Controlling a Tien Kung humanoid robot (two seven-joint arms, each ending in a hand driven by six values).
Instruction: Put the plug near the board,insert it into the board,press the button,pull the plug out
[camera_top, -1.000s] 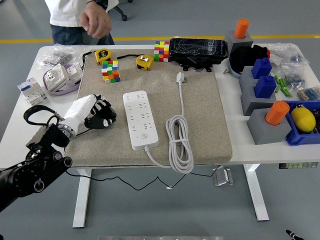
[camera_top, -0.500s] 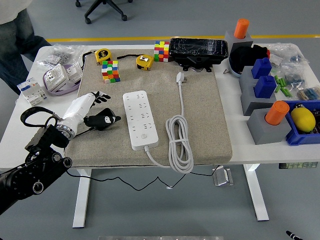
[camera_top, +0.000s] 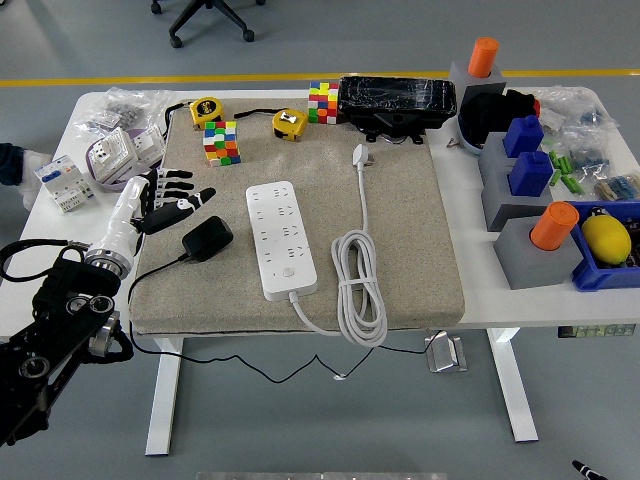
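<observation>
Plug position decides the next move: the black plug (camera_top: 207, 238) lies free on the tan mat (camera_top: 400, 200), just beside the left hand (camera_top: 160, 198) at about its four o'clock, not touching it. That left hand hovers over the mat's left edge with fingers spread and holding nothing; only a fingertip of the right hand is in view, so the left is the only hand placed to take the plug. The plug's long axis runs from about eight o'clock to two o'clock, its thin black cable (camera_top: 150, 275) trailing off the eight o'clock end toward the mat's near-left corner, so I judge the pronged end faces two o'clock, toward the board; the prongs themselves are too small to see. The white power board (camera_top: 281, 238) sits at three o'clock from the plug, near but apart, with its long axis running twelve to six o'clock and its own white cord (camera_top: 360, 290) coiled further right. Other clutter lines the tabletop (camera_top: 470, 270) edges. Seemingly the plug already lies near the board; inserting comes next.
</observation>
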